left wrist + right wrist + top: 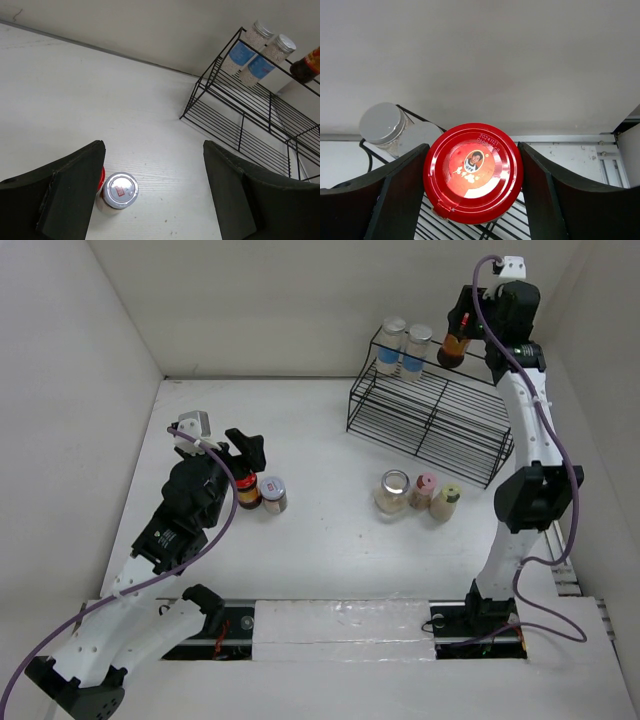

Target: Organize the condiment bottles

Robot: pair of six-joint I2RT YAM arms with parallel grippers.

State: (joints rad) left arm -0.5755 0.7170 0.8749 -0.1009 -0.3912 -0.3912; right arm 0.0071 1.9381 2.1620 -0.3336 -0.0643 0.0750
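A red-lidded dark amber jar (455,346) is held above the top shelf of the black wire rack (430,418). My right gripper (459,328) is shut on it, and its fingers press both sides of the red lid (472,172). Two silver-lidded blue-label jars (392,346) (416,351) stand on that shelf. My left gripper (250,452) is open and empty well above a second red-lidded amber jar (247,491) and a silver-lidded jar (273,494). In the left wrist view the silver lid (119,190) sits by the left finger, which hides most of the red lid (102,177).
A wide clear jar (393,491), a pink-capped shaker (425,490) and a yellow-green-capped shaker (445,503) stand in a row in front of the rack. White walls enclose the table on three sides. The rack's lower shelf (250,125) holds nothing.
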